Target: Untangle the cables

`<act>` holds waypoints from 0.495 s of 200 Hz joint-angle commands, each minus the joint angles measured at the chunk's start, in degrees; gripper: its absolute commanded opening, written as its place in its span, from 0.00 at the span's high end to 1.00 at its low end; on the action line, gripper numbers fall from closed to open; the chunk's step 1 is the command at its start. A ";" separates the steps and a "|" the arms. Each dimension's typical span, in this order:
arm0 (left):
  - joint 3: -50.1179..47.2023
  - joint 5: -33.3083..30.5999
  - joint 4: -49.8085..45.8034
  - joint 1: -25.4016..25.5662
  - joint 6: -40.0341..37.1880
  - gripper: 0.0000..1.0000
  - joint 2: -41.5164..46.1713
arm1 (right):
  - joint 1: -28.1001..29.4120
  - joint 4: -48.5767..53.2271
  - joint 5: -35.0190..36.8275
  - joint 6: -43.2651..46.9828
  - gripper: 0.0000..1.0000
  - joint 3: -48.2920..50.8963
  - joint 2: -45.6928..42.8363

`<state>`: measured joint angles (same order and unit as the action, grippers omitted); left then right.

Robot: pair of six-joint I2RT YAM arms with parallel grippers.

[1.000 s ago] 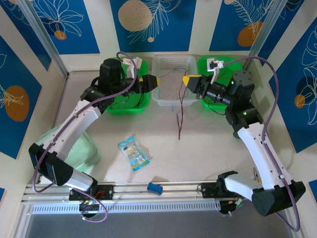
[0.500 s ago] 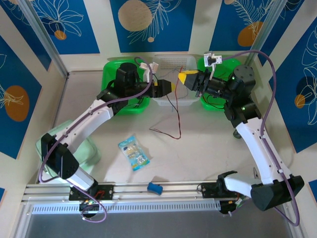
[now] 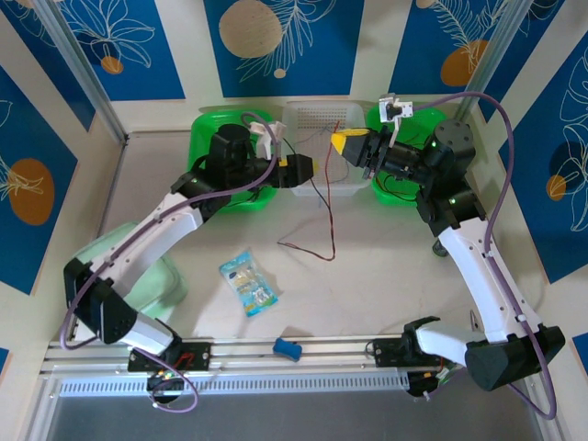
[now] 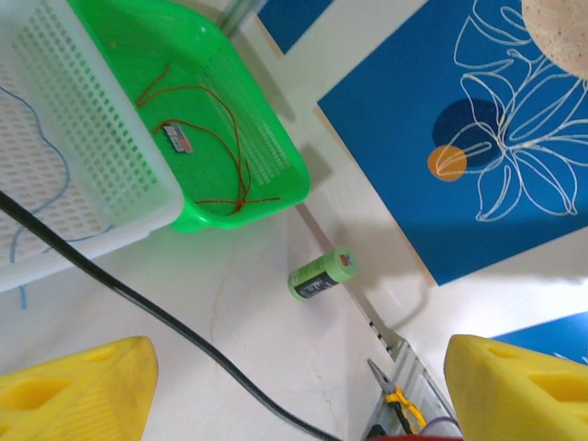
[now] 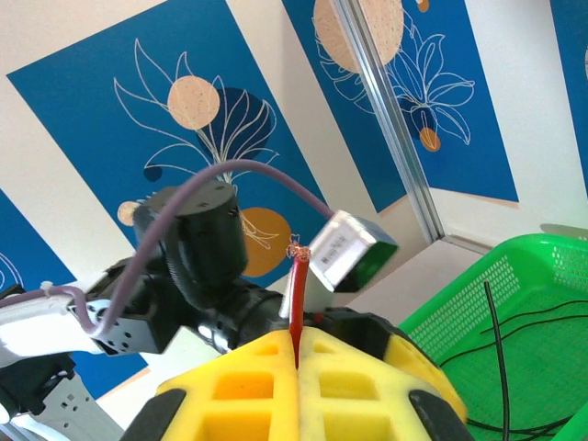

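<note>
Your left gripper [image 3: 305, 166] is hanging wide open at the white basket's [image 3: 312, 118] front edge, a black cable [image 4: 138, 300] passing between its spread fingers [image 4: 73, 390]. Your right gripper [image 5: 297, 354] is pinching a red cable [image 5: 295, 294], which is trailing down onto the table [image 3: 395, 276].

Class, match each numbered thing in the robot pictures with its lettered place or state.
1 left end effector
2 right end effector
3 white basket
4 snack packet

a shut on the red cable
b at the far edge of the table
c open
d lying flat, mid-table

Pairs: 1-c, 2-a, 3-b, 4-d
</note>
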<state>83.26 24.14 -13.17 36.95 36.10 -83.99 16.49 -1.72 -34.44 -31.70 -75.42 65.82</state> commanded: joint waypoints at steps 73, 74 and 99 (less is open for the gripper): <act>-1.74 -4.39 -1.70 0.23 3.59 0.13 -1.51 | -0.14 -1.00 -0.10 -0.31 1.00 -1.13 -0.56; -1.85 -4.33 -1.43 0.23 3.74 0.13 -1.61 | -0.19 -0.96 -0.10 -0.34 1.00 -1.18 -0.54; -2.17 -1.58 4.52 0.57 7.56 0.14 -5.48 | -0.07 -1.06 -0.35 -0.91 1.00 -1.05 -0.85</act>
<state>81.36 20.86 -13.74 36.95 39.24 -86.43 16.49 -2.15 -34.37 -31.86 -75.33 65.82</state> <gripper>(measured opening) 0.864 0.052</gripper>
